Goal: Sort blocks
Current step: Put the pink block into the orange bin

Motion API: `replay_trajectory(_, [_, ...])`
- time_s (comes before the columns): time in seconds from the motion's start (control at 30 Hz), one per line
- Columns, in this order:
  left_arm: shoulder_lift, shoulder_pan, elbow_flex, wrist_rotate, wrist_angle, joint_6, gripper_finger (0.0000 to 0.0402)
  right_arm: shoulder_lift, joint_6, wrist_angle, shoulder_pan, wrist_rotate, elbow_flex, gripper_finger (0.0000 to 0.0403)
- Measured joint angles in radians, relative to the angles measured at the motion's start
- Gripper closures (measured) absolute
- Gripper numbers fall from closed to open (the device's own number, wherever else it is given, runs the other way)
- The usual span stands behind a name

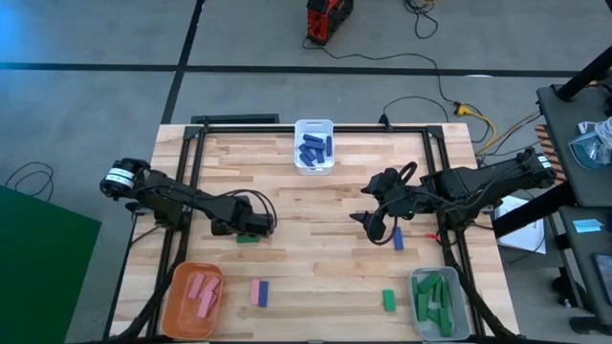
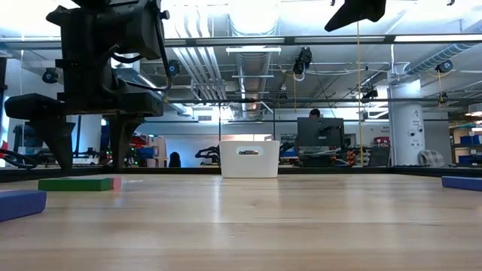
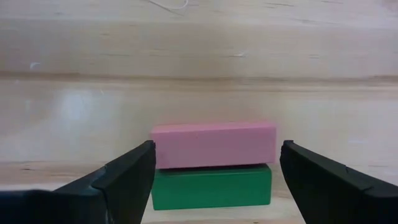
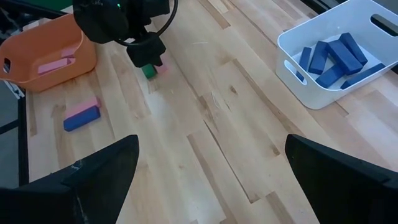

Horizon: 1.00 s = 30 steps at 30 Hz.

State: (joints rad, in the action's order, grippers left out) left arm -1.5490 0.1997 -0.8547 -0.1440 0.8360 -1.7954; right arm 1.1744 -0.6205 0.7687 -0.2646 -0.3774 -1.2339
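A pink block [image 3: 213,144] and a green block [image 3: 211,186] lie flat side by side on the table. My left gripper [image 3: 217,149] is open low over them, one finger past each end of the pair, touching neither. In the high view the left gripper [image 1: 251,227] covers the pink block and only the green block [image 1: 248,238] shows. My right gripper [image 1: 375,225] hangs open above the table at mid right, with nothing between its fingers; a blue block [image 1: 398,239] lies beside it.
A white bin [image 1: 314,148] of blue blocks stands at the far middle, an orange bin [image 1: 194,296] of pink blocks near left, a grey bin [image 1: 438,301] of green blocks near right. A pink-and-blue pair [image 1: 258,292] and a lone green block [image 1: 388,300] lie near the front.
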Motion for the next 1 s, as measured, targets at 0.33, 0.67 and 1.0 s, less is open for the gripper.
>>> replay_trajectory(0.33, [0.000, 0.000, 0.000, -0.004, 0.000, -0.002, 0.0054, 0.000, 0.000, 0.000, 0.000, 0.000, 0.003, 0.0007])
replay_trajectory(0.67, [-0.013, -0.004, 0.000, -0.019, 0.002, -0.013, 0.0018, 0.000, 0.003, 0.000, 0.003, 0.000, 0.007, 0.0007])
replay_trajectory(1.0, [-0.098, -0.008, 0.001, 0.000, -0.042, -0.014, 0.0017, 0.000, 0.010, 0.000, 0.010, 0.000, 0.008, 0.0007])
